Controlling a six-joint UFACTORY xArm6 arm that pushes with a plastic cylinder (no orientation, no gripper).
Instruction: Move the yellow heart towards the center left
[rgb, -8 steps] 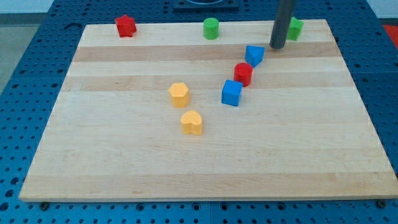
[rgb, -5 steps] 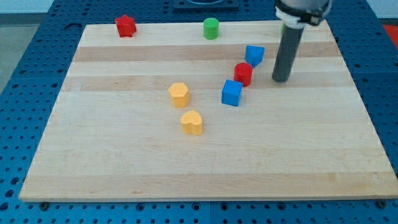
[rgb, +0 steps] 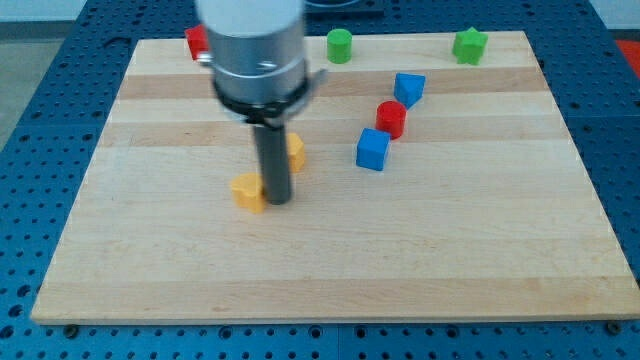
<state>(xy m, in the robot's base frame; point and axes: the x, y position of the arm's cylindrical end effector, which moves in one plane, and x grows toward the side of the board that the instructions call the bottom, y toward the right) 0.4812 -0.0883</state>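
The yellow heart (rgb: 246, 190) lies on the wooden board (rgb: 330, 260), left of centre. My tip (rgb: 278, 201) touches its right side. The rod rises from there and hides most of a second yellow block, a hexagon (rgb: 295, 151), just behind it. The arm's grey body covers the board's upper left.
A red star (rgb: 193, 40) peeks out at the top left behind the arm. A green cylinder (rgb: 340, 45) and a green star (rgb: 469, 45) sit along the top edge. A blue block (rgb: 408, 88), a red cylinder (rgb: 391, 118) and a blue cube (rgb: 372, 149) lie right of centre.
My tip has swept from the board's upper right down to the left. The yellow heart has slid left from where it lay. The other blocks have not moved.
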